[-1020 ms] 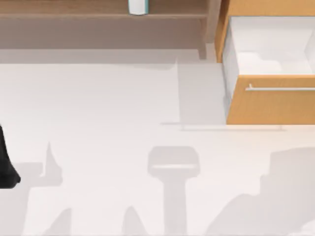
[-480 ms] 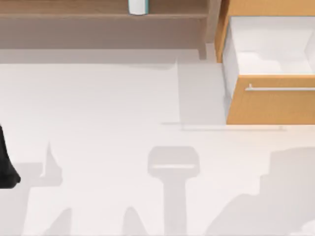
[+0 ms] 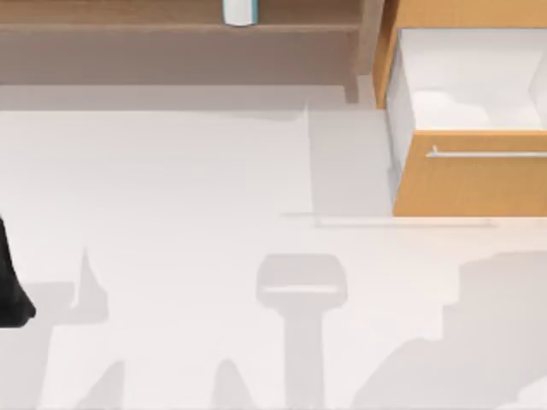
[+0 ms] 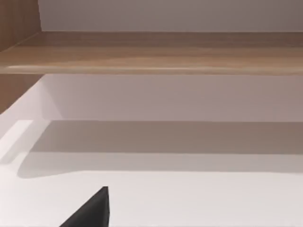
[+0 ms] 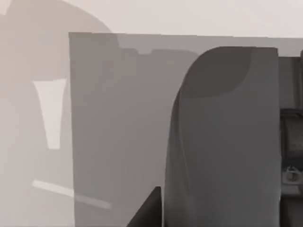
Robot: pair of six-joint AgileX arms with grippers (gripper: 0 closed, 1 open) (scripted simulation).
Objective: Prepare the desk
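Note:
The desk [image 3: 188, 171] is a broad white tabletop with a brown wooden shelf [image 3: 128, 26] along its back. At the back right its orange-tan drawer [image 3: 470, 184] stands pulled out, silver bar handle [image 3: 487, 155] on the front, white inside lit and partly shadowed. My left arm [image 3: 12, 290] is a black shape at the table's left edge. A black corner of my left gripper [image 4: 92, 213] hangs over the bare top, facing the shelf [image 4: 151, 56]. A dark corner of my right gripper [image 5: 147, 213] hovers over a grey, shadowed surface.
A white and teal container [image 3: 239, 10] stands on the shelf near the middle. Grey arm shadows lie across the front half of the tabletop, with a larger one at the front right [image 3: 479, 342].
The shadow at the table's front right and the one inside the drawer have shifted slightly. The left arm and the drawer have stayed where they were.

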